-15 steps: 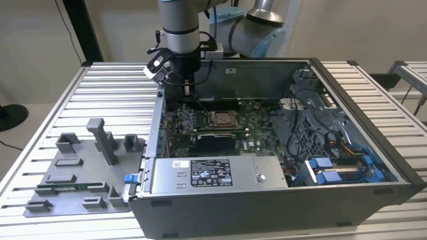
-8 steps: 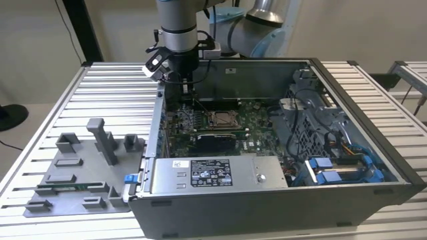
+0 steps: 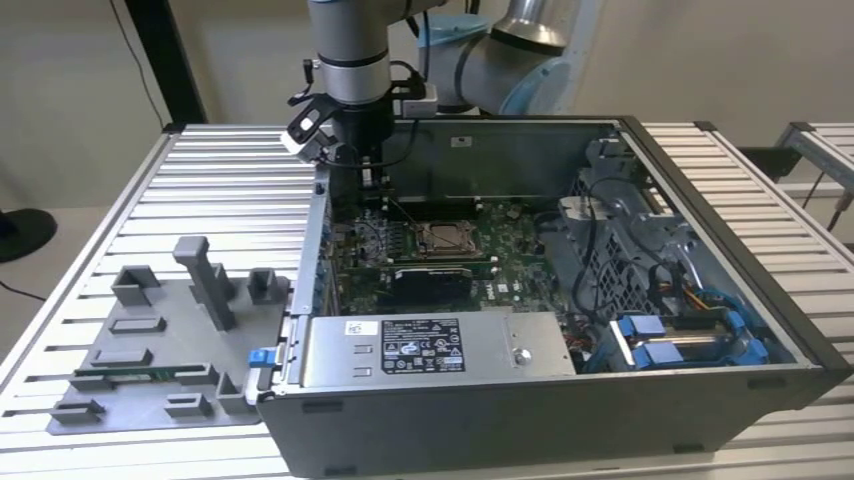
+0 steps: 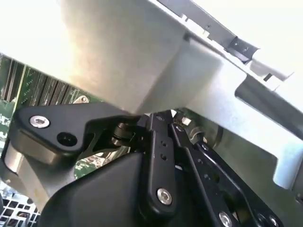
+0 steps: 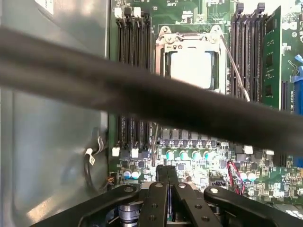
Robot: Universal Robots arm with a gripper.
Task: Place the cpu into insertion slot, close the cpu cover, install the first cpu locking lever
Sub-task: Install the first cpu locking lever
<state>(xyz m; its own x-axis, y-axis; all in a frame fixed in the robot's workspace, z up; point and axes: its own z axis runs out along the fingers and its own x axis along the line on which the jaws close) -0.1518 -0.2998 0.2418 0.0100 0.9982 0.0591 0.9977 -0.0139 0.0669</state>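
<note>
Hovering inside an open computer case (image 3: 534,420) above the green board (image 5: 189,7), the gripper (image 5: 166,170) has its fingers (image 5: 162,179) pressed together, holding nothing. The cpu (image 5: 191,68) sits on the board, well apart, framed by the lowered cpu cover (image 5: 189,42).

Count on inspection:
- One robot arm (image 3: 358,60), carrying one gripper (image 5: 166,170) with two fingers (image 5: 162,178).
- One open computer case (image 3: 694,400), holding one green board (image 3: 514,275).
- One cpu (image 5: 190,68), framed by one cpu cover (image 5: 160,61).
- Two banks of memory slots (image 5: 135,38), one on either side of the cover.
- One power supply (image 3: 427,345).
- One grey fixture tray (image 3: 147,400), at the exterior view's left.
</note>
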